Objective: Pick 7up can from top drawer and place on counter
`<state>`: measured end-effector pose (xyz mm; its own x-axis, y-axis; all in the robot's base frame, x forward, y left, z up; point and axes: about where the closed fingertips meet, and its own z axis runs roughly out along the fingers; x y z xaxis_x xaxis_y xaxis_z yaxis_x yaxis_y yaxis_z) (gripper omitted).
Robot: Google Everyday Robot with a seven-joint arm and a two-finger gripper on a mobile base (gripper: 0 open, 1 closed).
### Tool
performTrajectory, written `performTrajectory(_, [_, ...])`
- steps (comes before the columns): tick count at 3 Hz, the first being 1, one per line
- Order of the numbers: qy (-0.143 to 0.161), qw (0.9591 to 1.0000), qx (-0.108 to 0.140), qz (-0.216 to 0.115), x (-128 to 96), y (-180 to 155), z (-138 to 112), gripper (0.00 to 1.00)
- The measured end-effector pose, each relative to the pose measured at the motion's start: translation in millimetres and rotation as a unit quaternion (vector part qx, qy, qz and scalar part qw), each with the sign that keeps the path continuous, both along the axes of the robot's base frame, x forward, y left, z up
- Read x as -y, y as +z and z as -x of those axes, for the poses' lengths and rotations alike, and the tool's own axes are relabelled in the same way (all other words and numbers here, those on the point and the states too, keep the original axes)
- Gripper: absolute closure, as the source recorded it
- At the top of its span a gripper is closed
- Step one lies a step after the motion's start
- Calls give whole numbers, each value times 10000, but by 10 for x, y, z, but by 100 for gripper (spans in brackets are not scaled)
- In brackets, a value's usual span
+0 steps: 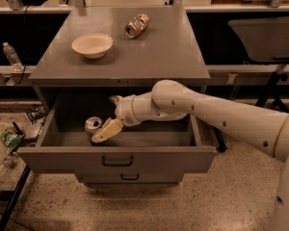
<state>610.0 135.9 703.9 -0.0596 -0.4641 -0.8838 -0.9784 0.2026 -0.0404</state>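
The 7up can (92,124) stands upright in the left part of the open top drawer (173,160), its silver top showing. My gripper (105,120) is down inside the drawer, just right of the can. It is open, with one pale finger (106,130) low beside the can and the other up near the drawer's back. The can is not held. My white arm reaches in from the right over the drawer. The grey counter (159,52) lies directly above the drawer.
On the counter sit a white bowl (92,44) at the left and a brown-and-gold can (137,25) lying at the back. A shorter drawer front (130,178) sits below. A water bottle (11,56) and a green bag (10,138) lie at the left.
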Motion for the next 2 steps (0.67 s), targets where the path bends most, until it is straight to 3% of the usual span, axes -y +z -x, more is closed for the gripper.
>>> performTrajectory(1, [21,10000,57,-72,-196,-120,-44,0])
performTrajectory(2, [42,9998,87,-195,-331,-265,-96,15])
